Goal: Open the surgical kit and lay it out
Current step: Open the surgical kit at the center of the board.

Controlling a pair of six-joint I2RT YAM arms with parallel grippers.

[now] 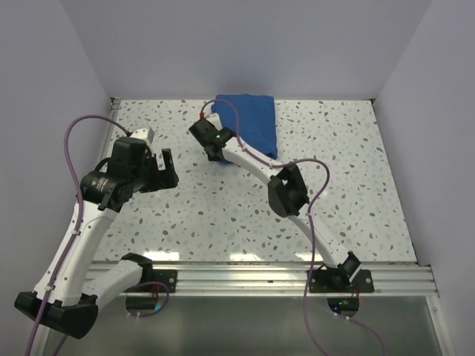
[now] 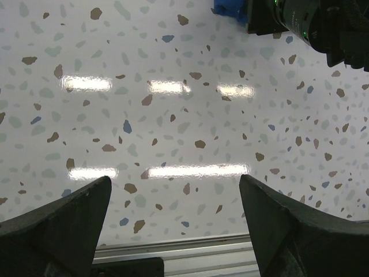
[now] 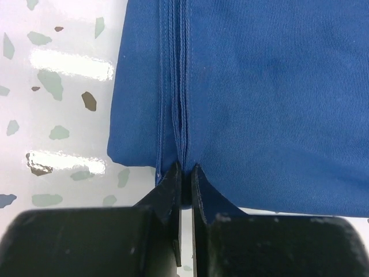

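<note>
The surgical kit is a folded royal-blue cloth wrap [image 1: 251,122] at the back middle of the table. It fills the right wrist view [image 3: 259,104]. My right gripper [image 3: 185,173] is shut on the hemmed edge of the cloth at the bundle's near left corner. In the top view it [image 1: 211,148] sits at that corner. My left gripper [image 2: 173,208] is open and empty, held above the bare table left of the bundle, and it shows in the top view [image 1: 167,172]. The steel tray and instruments are hidden.
A speckled white table [image 1: 223,215] has grey walls on three sides and a metal rail [image 1: 260,278] along the near edge. The right arm's wrist [image 2: 311,23] and a corner of the blue cloth [image 2: 228,8] show at the top of the left wrist view.
</note>
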